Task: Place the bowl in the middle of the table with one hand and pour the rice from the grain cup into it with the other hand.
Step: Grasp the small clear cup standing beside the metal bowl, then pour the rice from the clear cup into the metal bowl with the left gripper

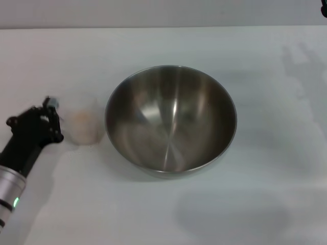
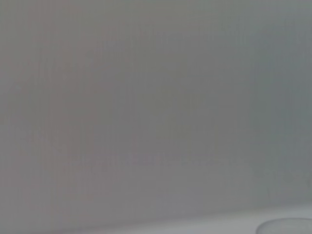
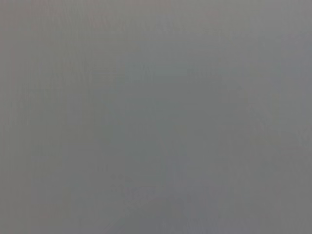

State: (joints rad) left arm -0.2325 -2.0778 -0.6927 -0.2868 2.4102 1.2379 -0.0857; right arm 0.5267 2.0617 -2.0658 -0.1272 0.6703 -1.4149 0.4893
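The steel bowl (image 1: 171,118) stands upright and empty near the middle of the white table (image 1: 265,204). The clear grain cup (image 1: 85,124) stands just left of the bowl, close to its rim, with beige rice (image 1: 84,122) inside. My left gripper (image 1: 55,120) is at the cup's left side, right beside it; I cannot see whether it touches the cup. A pale curved rim (image 2: 287,226) shows at the edge of the left wrist view. Only a dark bit of my right gripper (image 1: 324,3) shows at the far right corner of the head view. The right wrist view shows plain grey.
The table's far edge (image 1: 163,27) meets a grey wall. White tabletop lies in front of and to the right of the bowl.
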